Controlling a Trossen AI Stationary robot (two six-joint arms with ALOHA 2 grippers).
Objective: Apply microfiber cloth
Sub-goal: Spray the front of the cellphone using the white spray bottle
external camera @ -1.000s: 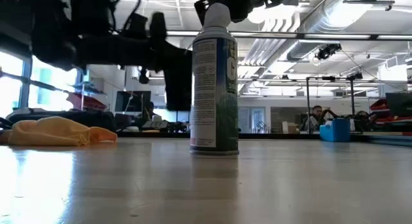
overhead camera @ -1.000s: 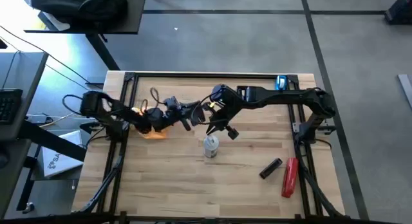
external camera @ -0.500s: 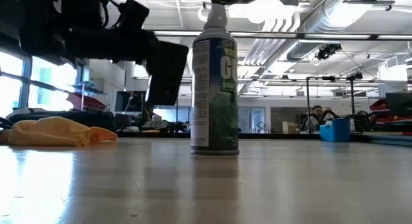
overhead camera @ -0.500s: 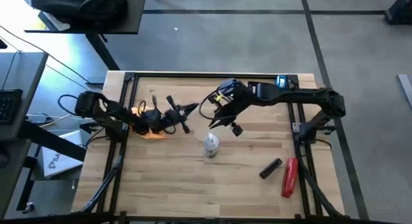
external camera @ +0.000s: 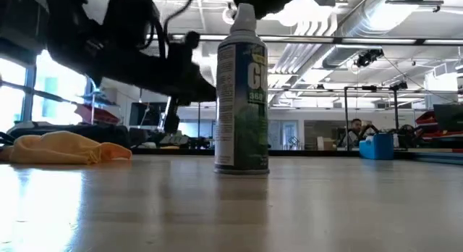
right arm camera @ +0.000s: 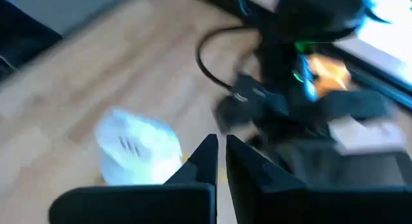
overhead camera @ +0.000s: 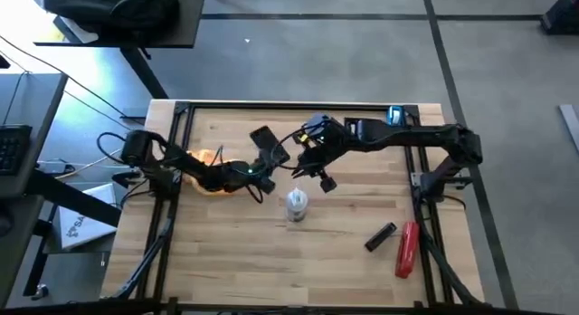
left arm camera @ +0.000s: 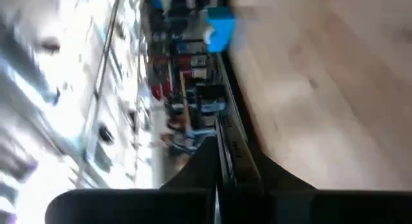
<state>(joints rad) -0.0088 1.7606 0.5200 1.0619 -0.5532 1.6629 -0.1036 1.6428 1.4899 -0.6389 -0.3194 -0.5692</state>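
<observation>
Up front the spray can (external camera: 242, 89) stands on the wooden table (overhead camera: 235, 252). The microfiber cloth (external camera: 64, 148) lies crumpled, half hidden under the left arm overhead. Left gripper (left arm camera: 217, 185) holds a black phone; right gripper (right arm camera: 220, 161) looks pinched closed, empty. Blurry workshop behind.

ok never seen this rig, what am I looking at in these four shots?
Two dark robot arms work at a wooden table. One camera looks straight down, one sits at table height, and one rides on each wrist. On the table: a spray can standing upright, an orange-yellow microfiber cloth lying loose on the left, and a red tool beside a small black object near the right edge. The left gripper holds a black phone above the table. The right gripper hovers near the can, fingers nearly closed, holding nothing.
</observation>
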